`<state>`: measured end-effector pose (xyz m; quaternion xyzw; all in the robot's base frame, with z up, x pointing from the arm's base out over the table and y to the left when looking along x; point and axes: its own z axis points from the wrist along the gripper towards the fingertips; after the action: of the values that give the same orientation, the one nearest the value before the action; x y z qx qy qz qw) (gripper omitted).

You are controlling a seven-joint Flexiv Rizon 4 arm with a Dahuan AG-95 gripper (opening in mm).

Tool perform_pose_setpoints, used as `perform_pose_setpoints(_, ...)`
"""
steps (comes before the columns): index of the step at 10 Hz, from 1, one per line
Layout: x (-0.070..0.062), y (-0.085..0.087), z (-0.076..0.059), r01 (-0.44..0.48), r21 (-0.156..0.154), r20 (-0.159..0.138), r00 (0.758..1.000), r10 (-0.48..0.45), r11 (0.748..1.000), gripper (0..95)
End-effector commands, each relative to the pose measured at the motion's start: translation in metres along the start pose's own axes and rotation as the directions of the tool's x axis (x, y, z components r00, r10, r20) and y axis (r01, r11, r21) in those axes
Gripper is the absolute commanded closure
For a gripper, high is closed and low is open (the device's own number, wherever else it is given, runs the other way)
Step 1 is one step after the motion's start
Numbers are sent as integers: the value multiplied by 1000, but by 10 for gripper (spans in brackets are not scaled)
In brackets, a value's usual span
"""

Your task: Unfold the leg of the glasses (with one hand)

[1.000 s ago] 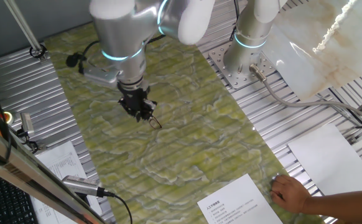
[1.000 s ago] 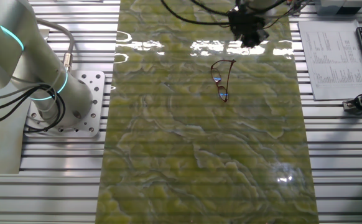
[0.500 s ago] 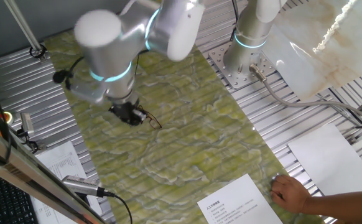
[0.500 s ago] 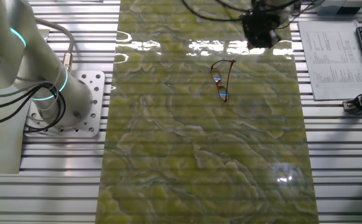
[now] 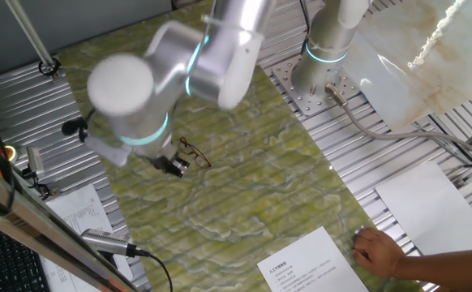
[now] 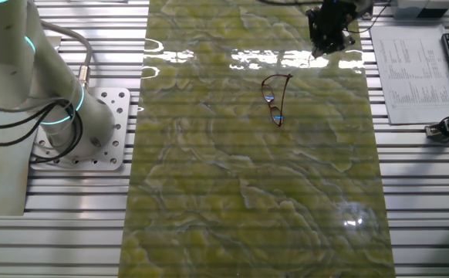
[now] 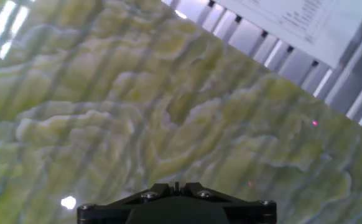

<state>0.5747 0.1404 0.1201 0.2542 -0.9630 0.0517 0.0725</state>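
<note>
the glasses [image 6: 275, 98] lie on the mat [image 6: 255, 201], the hand [image 6: 329, 35] apart at their one o'clock, a printed sheet [image 6: 413, 66] at three o'clock.

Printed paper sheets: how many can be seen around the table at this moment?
2. One printed sheet lies on the slatted metal beside the mat's edge, near the keyboard. Another lies on the mat's near corner, by the person's hand. Others may sit out of frame.

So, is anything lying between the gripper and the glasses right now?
Nothing: in the other fixed view, only bare green mat separates the gripper from the glasses.
</note>
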Motion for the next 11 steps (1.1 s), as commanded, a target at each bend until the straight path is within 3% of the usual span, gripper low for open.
perform_pose_setpoints(1, 8, 0, 6, -26, 41, -33, 999, 28, 999, 950)
perform_pose_setpoints(5, 5, -12, 18, -9, 53, -28, 1000, 10, 999, 950)
perform_pose_setpoints(8, 11, -19, 16, 26, 87, -65, 998, -20, 996, 950)
perform_pose_setpoints(9, 15, -22, 17, 32, 69, -81, 996, -26, 997, 950)
perform_pose_setpoints(10, 18, -21, 19, 38, 60, -85, 996, -33, 997, 760)
perform_pose_setpoints(11, 22, -20, 22, 45, 48, -88, 995, -41, 998, 760)
